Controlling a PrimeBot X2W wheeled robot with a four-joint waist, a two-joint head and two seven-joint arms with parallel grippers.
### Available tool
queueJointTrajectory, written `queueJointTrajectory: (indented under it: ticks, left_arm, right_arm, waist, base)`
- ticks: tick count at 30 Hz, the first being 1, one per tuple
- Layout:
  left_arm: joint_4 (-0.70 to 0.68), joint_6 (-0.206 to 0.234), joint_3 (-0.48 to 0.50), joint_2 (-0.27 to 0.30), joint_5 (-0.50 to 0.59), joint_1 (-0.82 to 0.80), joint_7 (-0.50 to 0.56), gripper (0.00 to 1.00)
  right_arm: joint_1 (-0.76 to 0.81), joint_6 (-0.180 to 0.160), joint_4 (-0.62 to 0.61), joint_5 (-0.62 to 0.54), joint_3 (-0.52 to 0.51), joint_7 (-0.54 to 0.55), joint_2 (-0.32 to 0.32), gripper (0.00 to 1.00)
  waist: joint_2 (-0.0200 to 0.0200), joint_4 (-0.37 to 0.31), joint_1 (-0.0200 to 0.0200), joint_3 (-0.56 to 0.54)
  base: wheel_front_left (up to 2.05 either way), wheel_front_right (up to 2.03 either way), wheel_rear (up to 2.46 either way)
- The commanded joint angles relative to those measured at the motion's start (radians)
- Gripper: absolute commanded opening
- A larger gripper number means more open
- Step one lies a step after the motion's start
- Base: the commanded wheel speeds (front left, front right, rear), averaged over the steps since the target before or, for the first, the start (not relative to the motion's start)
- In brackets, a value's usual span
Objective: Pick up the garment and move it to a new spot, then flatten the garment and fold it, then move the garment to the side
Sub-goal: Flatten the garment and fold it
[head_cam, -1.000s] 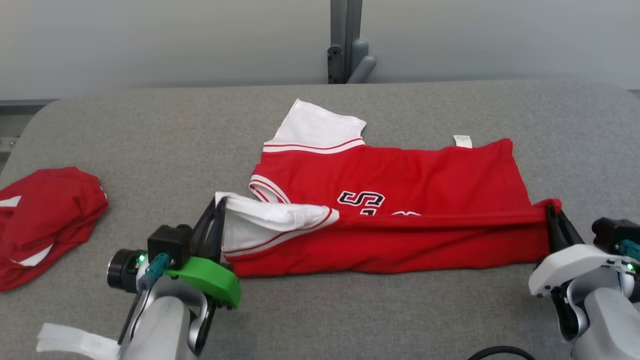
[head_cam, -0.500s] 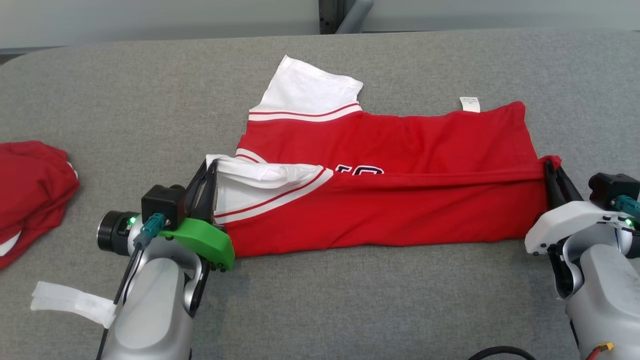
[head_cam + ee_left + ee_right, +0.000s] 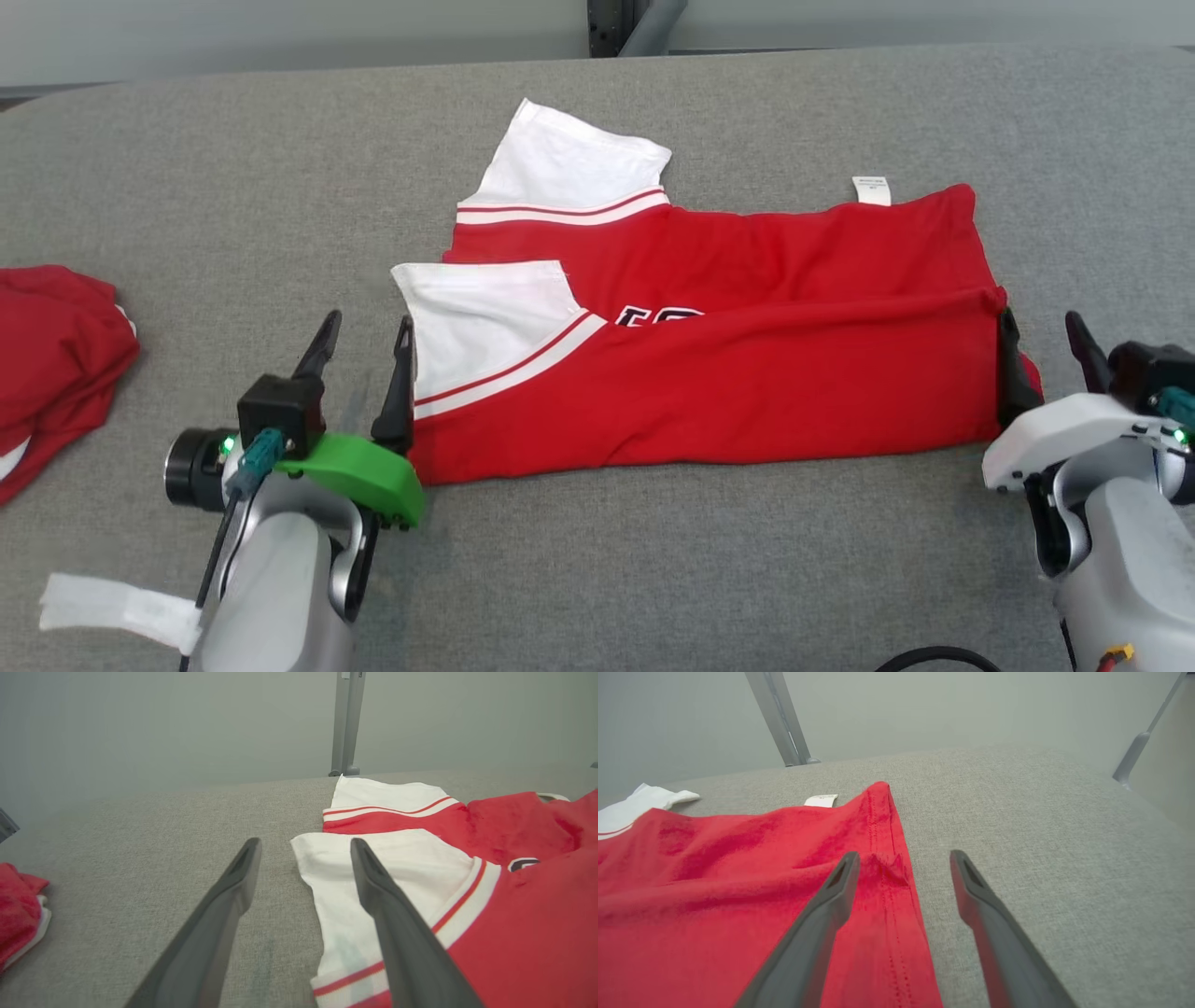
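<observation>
crumpled red cloth (image 3: 58, 347) on grey table (image 3: 233, 168)

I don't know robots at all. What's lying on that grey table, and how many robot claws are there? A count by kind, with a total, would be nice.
Garments: 2, the folded red-and-white jersey and a crumpled red garment at the left.
Grippers: 2, the left gripper and the right gripper, both open.
Total: 4
</observation>
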Motion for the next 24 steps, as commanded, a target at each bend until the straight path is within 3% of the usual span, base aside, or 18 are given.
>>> queueJointTrajectory:
  ticks: [1, 11, 24]
  left_arm:
    - [-0.006, 0.007, 0.009, 0.002, -0.01, 0.032, 0.0, 1.0]
    - [-0.017, 0.02, -0.043, 0.0, -0.096, 0.195, 0.0, 1.0]
    - [-0.017, 0.035, -0.083, 0.001, -0.112, 0.196, 0.0, 1.0]
  right_arm:
    - [0.034, -0.002, -0.008, 0.0, 0.001, -0.003, 0.002, 1.0]
    - [0.185, -0.002, -0.003, 0.031, 0.001, -0.003, -0.006, 1.0]
    - [0.138, -0.002, 0.044, 0.032, 0.004, -0.003, 0.008, 1.0]
  waist:
    - [0.0, -0.001, 0.0, -0.025]
    - [0.0, -0.007, 0.0, -0.073]
    - [0.0, 0.005, 0.0, -0.041]
  base:
    - [0.0, 0.0, 0.0]
    - [0.0, 0.0, 0.0]
    - [0.0, 0.0, 0.0]
